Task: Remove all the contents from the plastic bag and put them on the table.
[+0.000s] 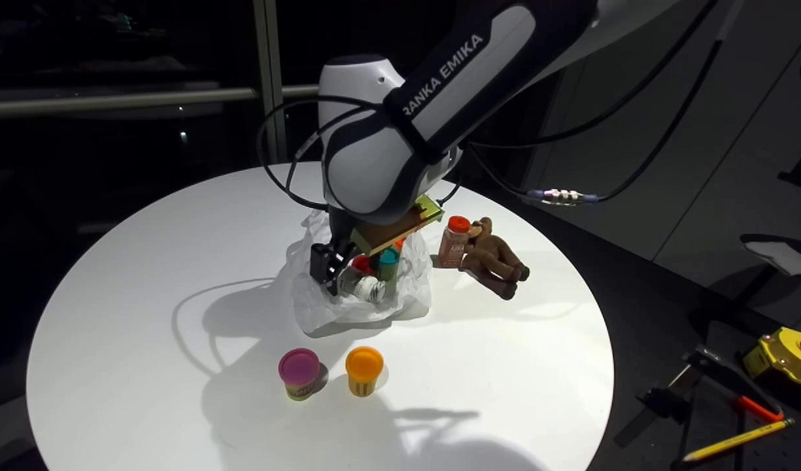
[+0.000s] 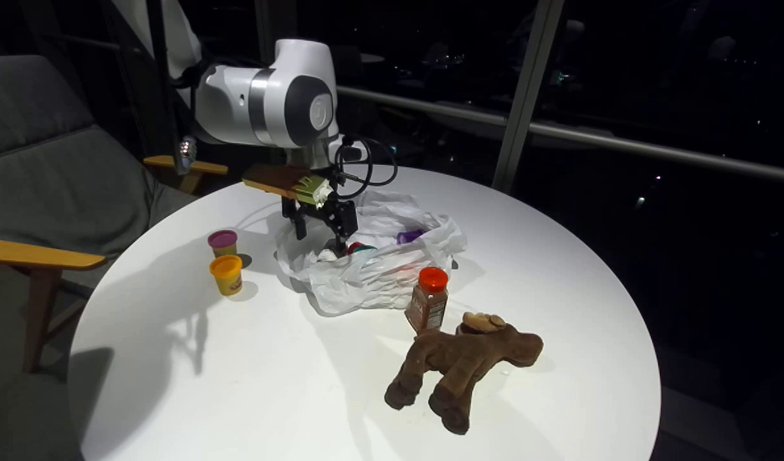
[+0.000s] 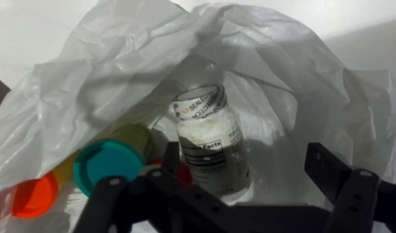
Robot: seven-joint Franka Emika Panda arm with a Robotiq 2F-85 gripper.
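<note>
Your gripper [image 3: 243, 158] stands jaws parted; the bottle [image 3: 210, 145] looks stiff, light, slick: clamp midbody from left and right

Red lid [image 3: 185, 174], it seems, partly hidden by claw [image 3: 244, 158], grey chair [image 2: 65, 166] cut off at left

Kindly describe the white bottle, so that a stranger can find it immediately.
On the round white table sits a crumpled plastic bag. Inside, framed by the open gripper in the wrist view, is the white bottle. Unlike the teal-lidded tub beside it, it has SEALED printed around its top.
</note>
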